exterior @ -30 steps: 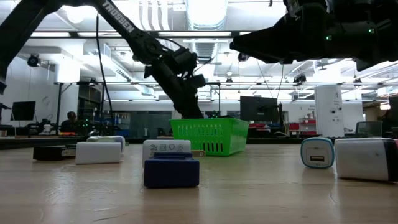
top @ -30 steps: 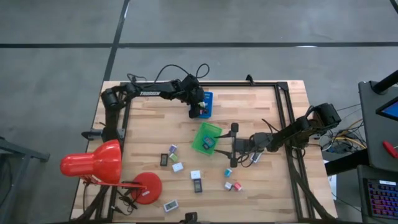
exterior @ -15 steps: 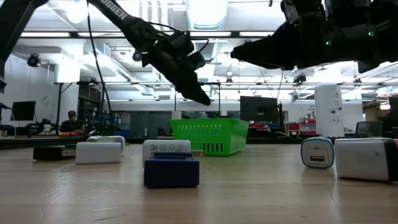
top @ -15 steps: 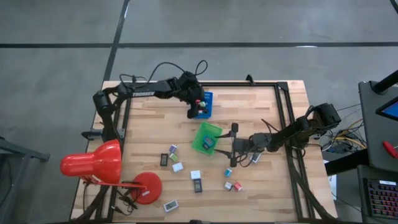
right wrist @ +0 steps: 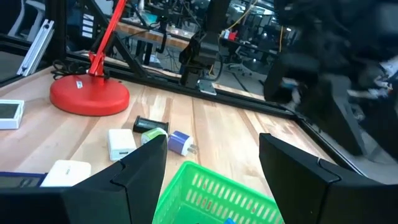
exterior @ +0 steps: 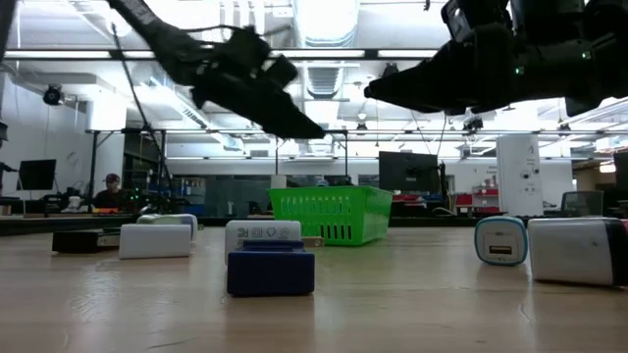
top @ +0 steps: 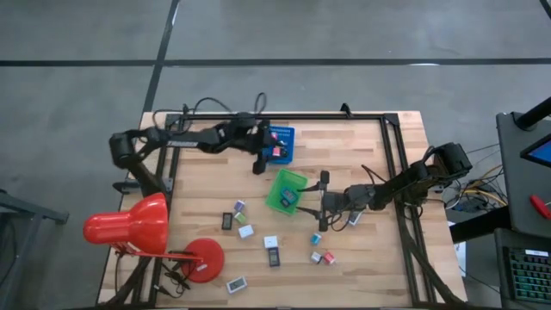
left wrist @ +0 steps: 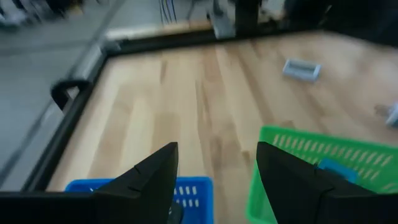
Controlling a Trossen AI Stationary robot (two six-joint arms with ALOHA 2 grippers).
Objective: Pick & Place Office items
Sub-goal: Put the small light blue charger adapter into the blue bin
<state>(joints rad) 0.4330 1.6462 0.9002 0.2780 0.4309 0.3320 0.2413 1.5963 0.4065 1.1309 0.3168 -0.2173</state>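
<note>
From table height I see the left gripper (exterior: 294,123) hanging high, its dark fingers (exterior: 280,116) pointing down toward the green basket (exterior: 331,215), which stands below and just past the fingertips. I cannot tell how far those fingers are parted. The right gripper (exterior: 378,93) hangs higher on the other side, fingertips aimed across above the basket. Well below both, near me on the table (exterior: 392,304), a white block sits just behind a blue block (exterior: 270,271); a white box (exterior: 155,239) and a dark flat piece (exterior: 84,240) lie to one side, a round-faced white charger (exterior: 501,240) and a white cube (exterior: 579,250) to the other.
</note>
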